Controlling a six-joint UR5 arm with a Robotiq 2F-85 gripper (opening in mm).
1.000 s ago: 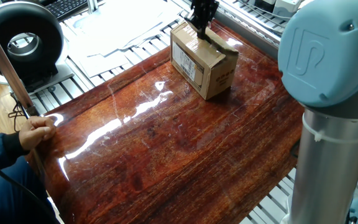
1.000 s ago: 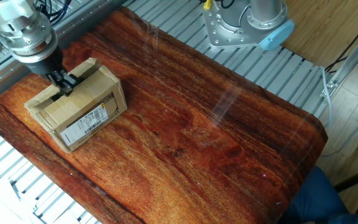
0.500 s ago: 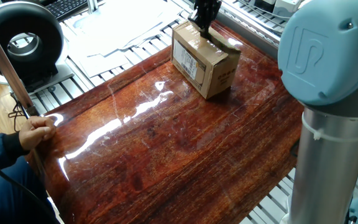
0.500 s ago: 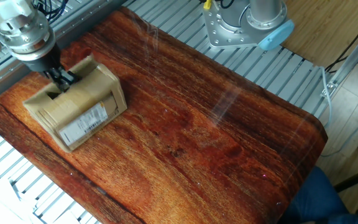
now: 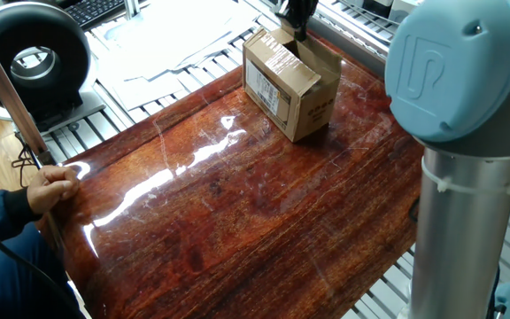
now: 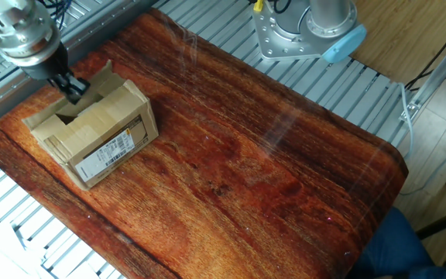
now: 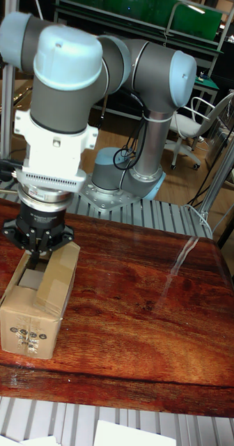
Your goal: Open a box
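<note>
The box [image 5: 283, 89] is a small brown cardboard carton at the far end of the glossy wooden board [image 5: 237, 204]. Its white label [image 6: 108, 152] faces the board's near edge in the other fixed view. One top flap [image 6: 105, 80] stands lifted, and the opening [image 7: 30, 280] shows beside it. My gripper [image 6: 72, 87] hangs just above the box top, fingers close together and empty, beside the raised flap. The tall fixed view shows the gripper [image 7: 39, 259] over the box [image 7: 30, 324], with the flap [image 7: 60, 279] leaning up against it.
A person's hand [image 5: 53, 186] holds a wooden stick at the board's left edge. A black round device [image 5: 29, 55] and papers [image 5: 166, 35] lie beyond the board. The arm's base [image 6: 304, 31] stands on the slatted metal table, and its blue joint [image 5: 454, 71] blocks the right foreground.
The gripper has risen from the seam on the box top. One flap came up with it and now stands raised; the box has stayed in place.
</note>
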